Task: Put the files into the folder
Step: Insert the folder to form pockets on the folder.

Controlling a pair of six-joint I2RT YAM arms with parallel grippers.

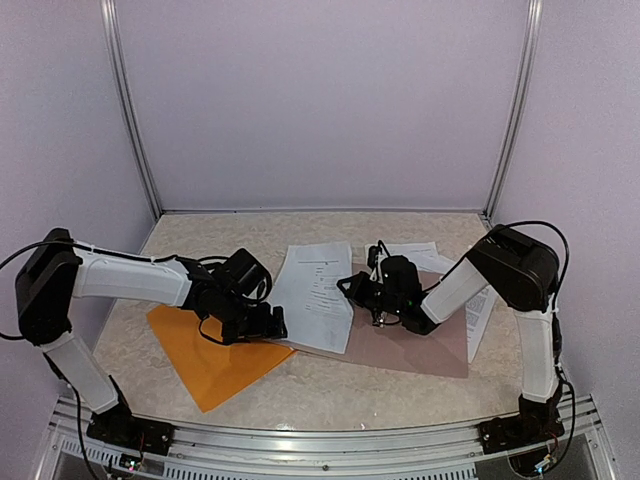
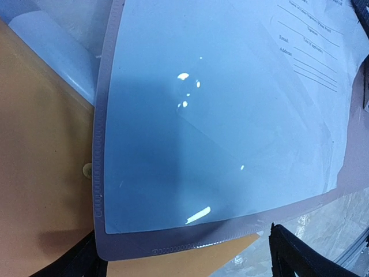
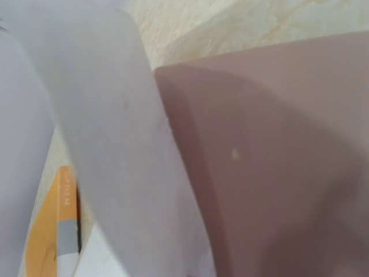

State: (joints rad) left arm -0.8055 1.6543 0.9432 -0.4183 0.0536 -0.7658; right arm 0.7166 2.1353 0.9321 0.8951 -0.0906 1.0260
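Note:
The orange folder (image 1: 200,352) lies flat at the front left. The grey-brown folder's pale translucent leaf (image 2: 115,242) fills the left wrist view, with a printed white sheet (image 2: 219,115) lying against it and orange (image 2: 40,161) showing beside it. My left gripper (image 1: 265,322) hovers over that corner, open wide, one dark finger (image 2: 291,254) on each side and nothing between them. The same sheet (image 1: 315,295) runs right to my right gripper (image 1: 357,290), shut on its edge. There it curls up close to the lens (image 3: 109,144). That gripper's own fingers are hidden.
The grey-brown folder (image 1: 420,340) lies under the right arm, filling the right wrist view. More printed sheets (image 1: 482,300) lie at its far and right sides. Side walls and metal posts close in the table.

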